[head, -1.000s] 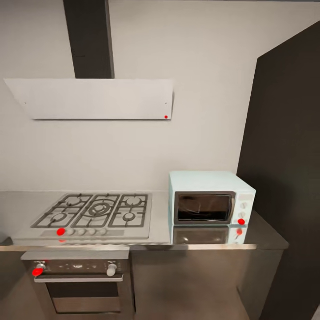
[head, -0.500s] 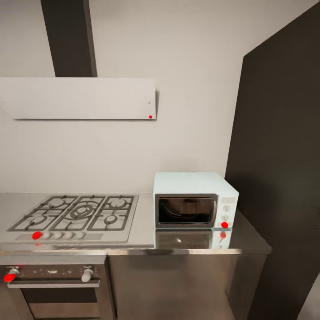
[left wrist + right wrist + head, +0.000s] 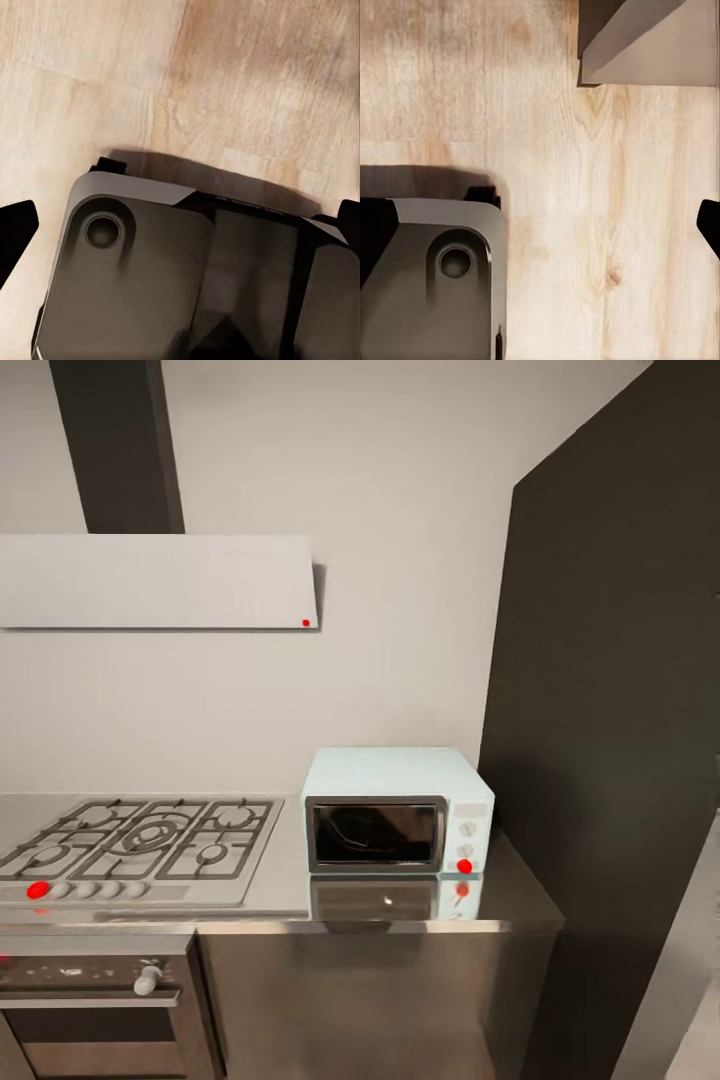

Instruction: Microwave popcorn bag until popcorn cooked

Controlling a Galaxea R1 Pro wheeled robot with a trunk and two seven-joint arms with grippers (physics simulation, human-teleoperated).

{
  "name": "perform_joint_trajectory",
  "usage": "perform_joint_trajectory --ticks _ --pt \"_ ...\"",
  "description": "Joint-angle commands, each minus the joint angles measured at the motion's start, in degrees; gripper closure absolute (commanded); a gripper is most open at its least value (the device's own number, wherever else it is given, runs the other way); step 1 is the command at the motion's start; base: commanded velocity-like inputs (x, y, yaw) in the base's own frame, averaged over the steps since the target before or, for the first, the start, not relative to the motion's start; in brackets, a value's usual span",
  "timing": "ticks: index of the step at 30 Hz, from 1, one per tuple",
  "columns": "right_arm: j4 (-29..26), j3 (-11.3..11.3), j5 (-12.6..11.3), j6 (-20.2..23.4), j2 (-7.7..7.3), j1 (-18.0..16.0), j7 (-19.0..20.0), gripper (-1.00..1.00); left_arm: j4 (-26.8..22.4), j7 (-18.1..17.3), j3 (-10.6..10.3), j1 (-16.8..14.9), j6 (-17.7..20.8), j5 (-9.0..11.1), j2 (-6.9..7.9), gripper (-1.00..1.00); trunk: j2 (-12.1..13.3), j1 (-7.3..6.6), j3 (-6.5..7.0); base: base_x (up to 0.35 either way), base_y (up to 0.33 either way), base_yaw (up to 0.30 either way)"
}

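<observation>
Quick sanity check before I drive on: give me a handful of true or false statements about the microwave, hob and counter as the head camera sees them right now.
1. The microwave stands on the countertop with its door shut. True.
2. The microwave sits to the left of the hob. False: the hob is to its left; a tall dark cabinet is to its right.
3. A red dot glows at the lower end of the microwave's knob panel. True.
4. The white hood hangs directly above the microwave. False: the hood hangs over the hob.
5. The popcorn bag lies on the counter in front of the microwave. False: that stretch of counter shows just the microwave's reflection.
6. The wrist cameras look down on light wood floor. True.
</observation>
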Motion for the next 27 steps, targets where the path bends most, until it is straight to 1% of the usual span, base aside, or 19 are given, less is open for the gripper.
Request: perform_joint_trajectory --ticks 1,4,11,27 --pt "0.2 0.5 -0.2 -0.2 -0.01 -0.1 0.2 -1.0 0.1 -0.2 -0.5 0.0 -0.3 0.6 0.06 -1.0 0.0 0.02 -0.02 0.0 -0.103 0.0" --pt "0.2 0.5 -0.2 -0.3 0.02 -0.1 0.2 -1.0 0.1 -0.2 -0.5 0.0 -0.3 0.7 0.15 -1.0 0.0 0.02 -0.01 0.0 -0.033 -0.03" --pt "0.2 0.5 -0.2 -0.2 -0.01 -0.1 0.2 -1.0 0.1 -0.2 -0.5 0.0 -0.4 0.7 0.17 -1.0 0.0 0.02 0.14 0.0 -0.003 -0.154" --pt "0.1 0.7 0.0 -0.3 -0.02 -0.1 0.3 -1.0 0.1 -0.2 -0.5 0.0 -0.4 0.8 0.17 -1.0 0.0 0.02 0.16 0.0 0.0 -0.006"
